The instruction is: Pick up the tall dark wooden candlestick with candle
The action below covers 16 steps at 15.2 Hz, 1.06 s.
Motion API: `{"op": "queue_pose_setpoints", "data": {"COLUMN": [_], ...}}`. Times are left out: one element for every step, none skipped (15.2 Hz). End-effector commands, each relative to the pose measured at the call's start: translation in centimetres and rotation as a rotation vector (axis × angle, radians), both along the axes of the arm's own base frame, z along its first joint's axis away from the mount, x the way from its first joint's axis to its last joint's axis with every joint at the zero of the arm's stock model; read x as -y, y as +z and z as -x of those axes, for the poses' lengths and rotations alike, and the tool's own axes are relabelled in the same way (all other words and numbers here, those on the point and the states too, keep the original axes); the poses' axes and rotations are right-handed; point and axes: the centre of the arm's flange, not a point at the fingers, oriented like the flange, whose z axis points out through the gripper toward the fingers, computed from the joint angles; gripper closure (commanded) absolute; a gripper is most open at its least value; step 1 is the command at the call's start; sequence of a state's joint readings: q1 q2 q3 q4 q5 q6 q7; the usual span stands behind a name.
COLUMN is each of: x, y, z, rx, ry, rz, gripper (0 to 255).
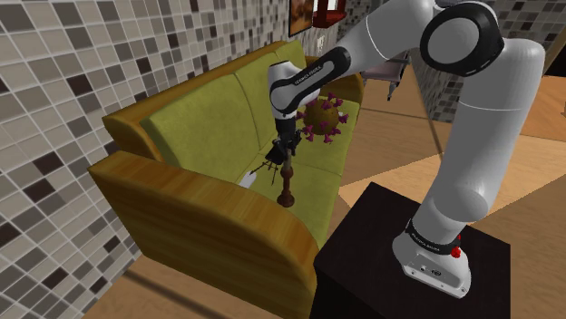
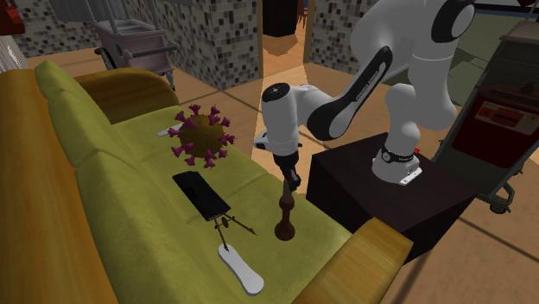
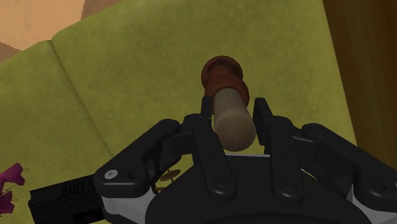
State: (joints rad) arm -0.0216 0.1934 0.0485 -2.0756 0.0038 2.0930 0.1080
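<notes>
A tall dark brown turned candlestick (image 1: 285, 188) (image 2: 285, 218) stands upright on the olive-green sofa seat (image 2: 138, 199), near its front edge, with a pale tan candle on top. My black gripper (image 1: 288, 149) (image 2: 291, 177) comes straight down over it. In the wrist view the gripper (image 3: 234, 108) has its two fingers open on both sides of the candle, and the candlestick's round brown knob (image 3: 221, 73) shows just beyond the fingertips. The base looks to rest on the cushion.
On the seat lie a spiky purple-and-brown ball (image 2: 203, 138) (image 1: 322, 118), a black phone (image 2: 201, 194), a small thin-legged metal tool (image 2: 229, 226) and a white remote (image 2: 240, 269). A wooden armrest (image 1: 209, 217) stands beside the candlestick. My dark stand (image 1: 399, 245) is close to the sofa front.
</notes>
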Motion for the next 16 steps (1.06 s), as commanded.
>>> {"op": "queue_pose_setpoints", "data": {"x": [0.0,0.0,0.0,0.0,0.0,0.0,0.0,0.0,0.0,0.0,0.0,0.0,0.0,0.0,0.0,0.0], "y": [0.8,1.3,1.8,2.4,2.9,3.4,3.9,4.5,5.0,5.5,6.0,6.6,7.1,7.6,7.7,7.7], "z": [0.0,0.0,0.0,0.0,0.0,0.0,0.0,0.0,0.0,0.0,0.0,0.0,0.0,0.0,0.0,0.0], "rx": [-0.001,-0.001,-0.001,-0.001,-0.001,-0.001,-0.001,-0.001,-0.001,-0.001,-0.001,-0.001,-0.001,-0.001,-0.001,-0.001], "ry": [0.0,0.0,0.0,0.0,0.0,0.0,0.0,0.0,0.0,0.0,0.0,0.0,0.0,0.0,0.0,0.0], "rz": [0.0,0.0,0.0,0.0,0.0,0.0,0.0,0.0,0.0,0.0,0.0,0.0,0.0,0.0,0.0,0.0], "gripper": [255,255,255,255,255,255,255,255,255,255,255,255,255,255,255,255]}}
